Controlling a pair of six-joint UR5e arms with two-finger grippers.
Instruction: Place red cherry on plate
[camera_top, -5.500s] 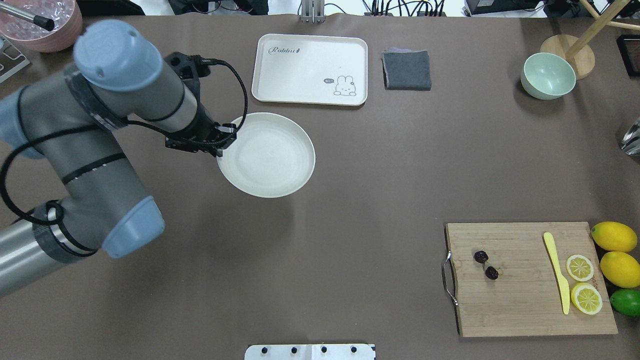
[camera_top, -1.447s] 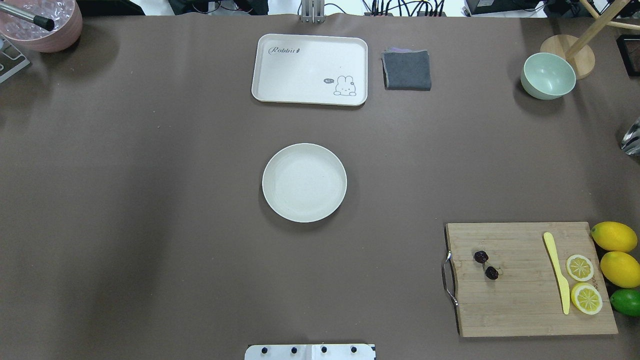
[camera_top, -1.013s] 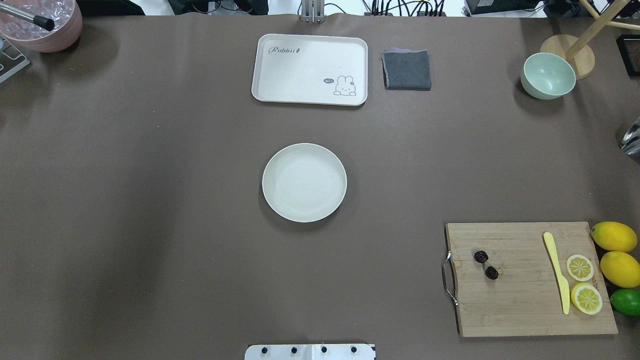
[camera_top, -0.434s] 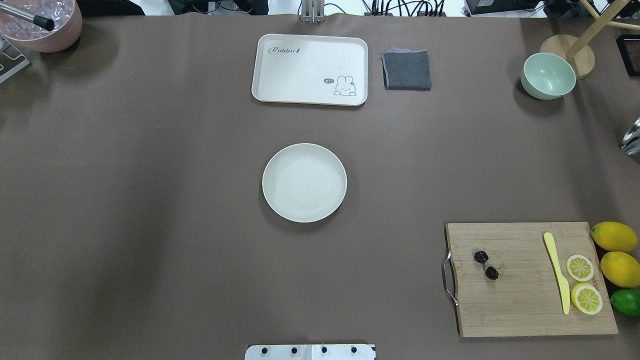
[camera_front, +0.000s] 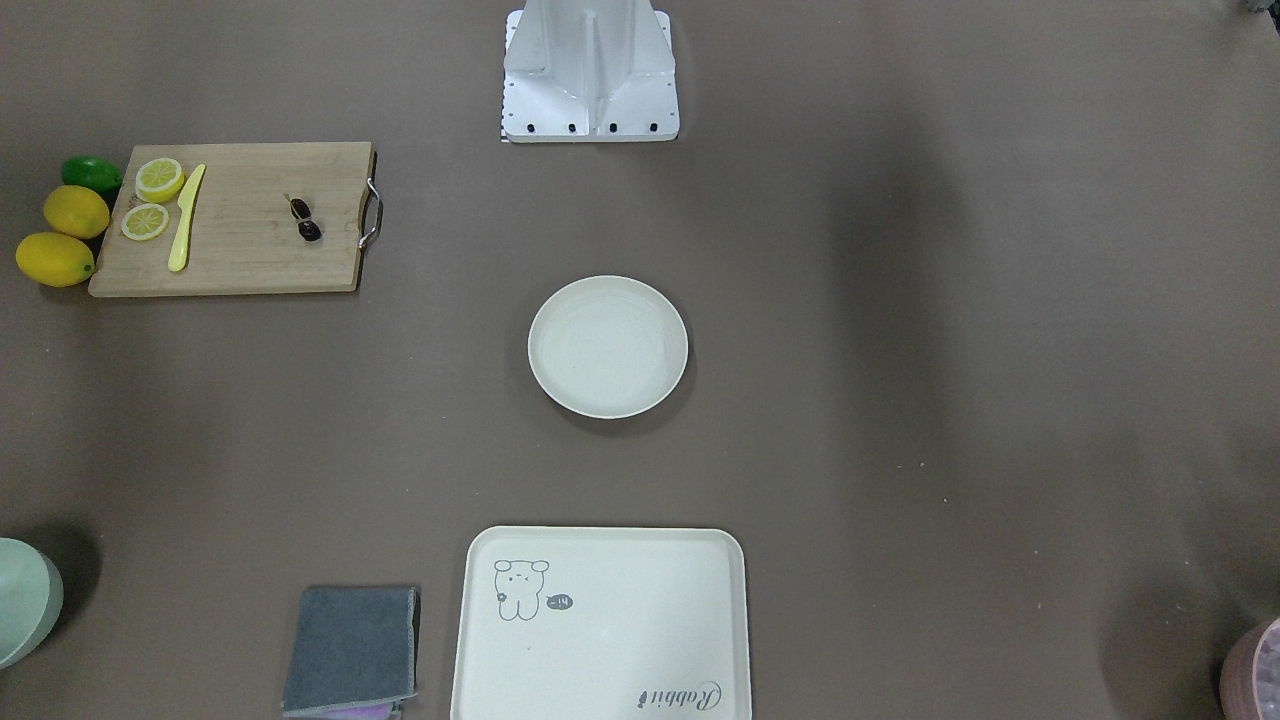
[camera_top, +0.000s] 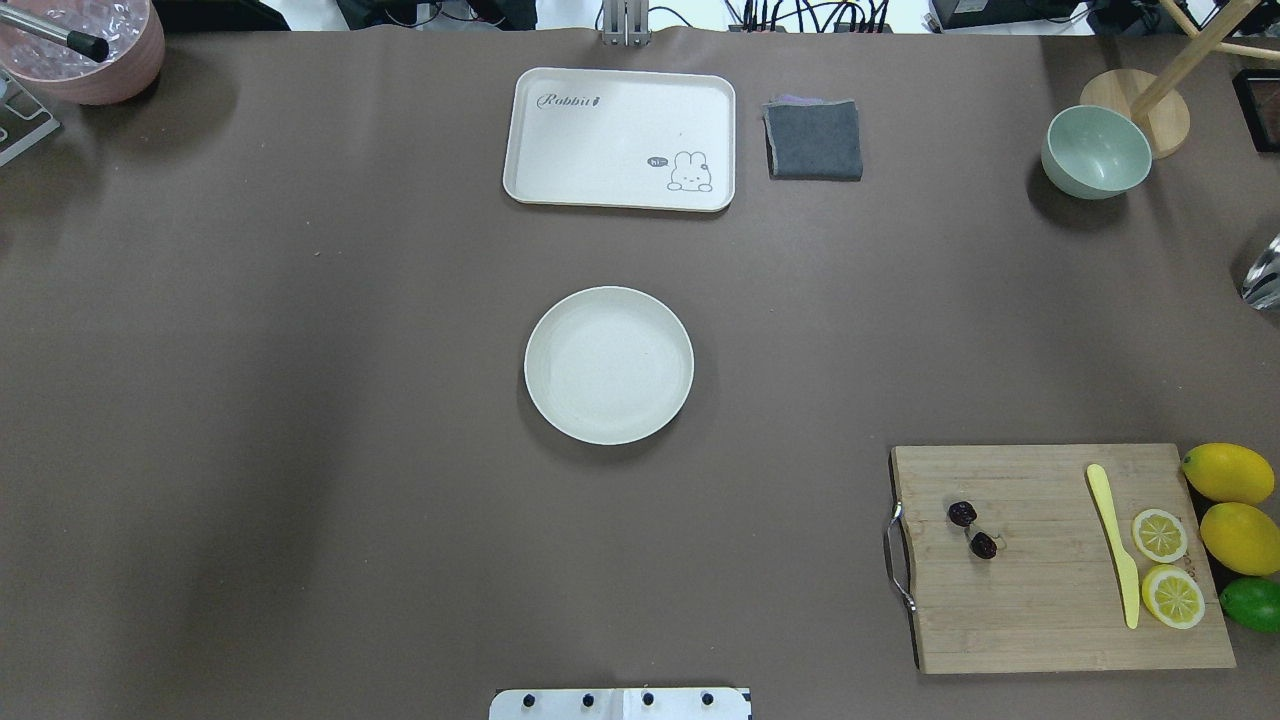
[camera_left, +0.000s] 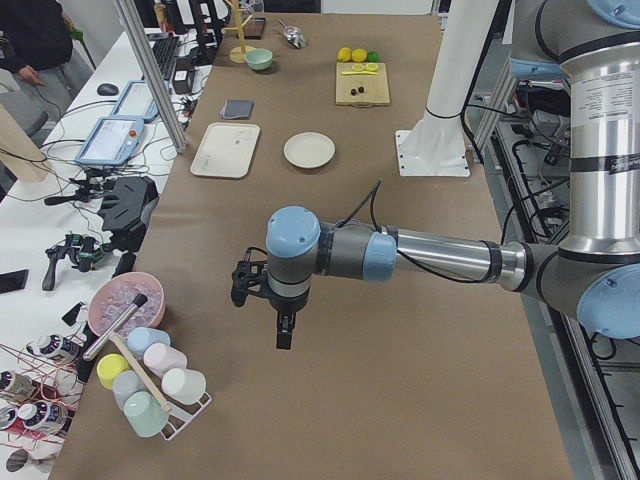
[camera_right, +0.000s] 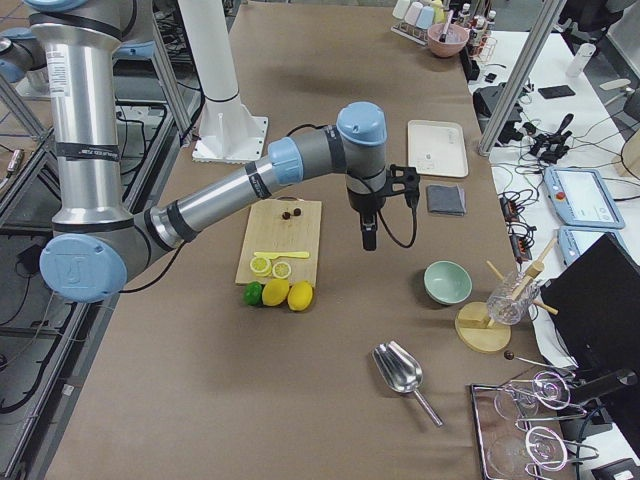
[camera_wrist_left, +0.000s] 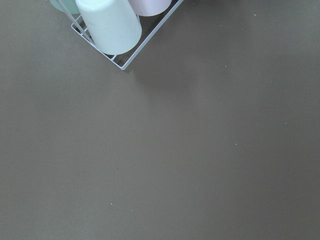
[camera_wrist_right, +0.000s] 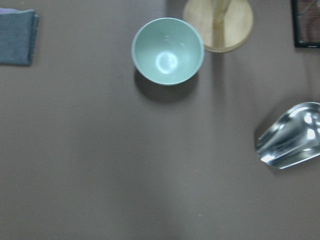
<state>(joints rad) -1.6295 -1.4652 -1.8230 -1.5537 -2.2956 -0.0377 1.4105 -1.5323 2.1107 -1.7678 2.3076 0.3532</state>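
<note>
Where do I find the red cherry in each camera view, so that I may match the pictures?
Exterior front-facing: red cherry upper left, on the cutting board.
Overhead exterior: red cherry lower right, on the cutting board.
Exterior left: red cherry top centre, far end.
Exterior right: red cherry left of centre.
Left wrist-mounted: not in it.
Right wrist-mounted: not in it.
Shared landmark: the cutting board.

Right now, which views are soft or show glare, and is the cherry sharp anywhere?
Right wrist view: slightly soft, with bright glare on the scoop and a highlight inside the bowl. Overhead view: sharp, the cherry crisp but tiny; a broad soft shadow darkens the table toward the view's left. Front-facing view: a similar shadow band toward its right.
</note>
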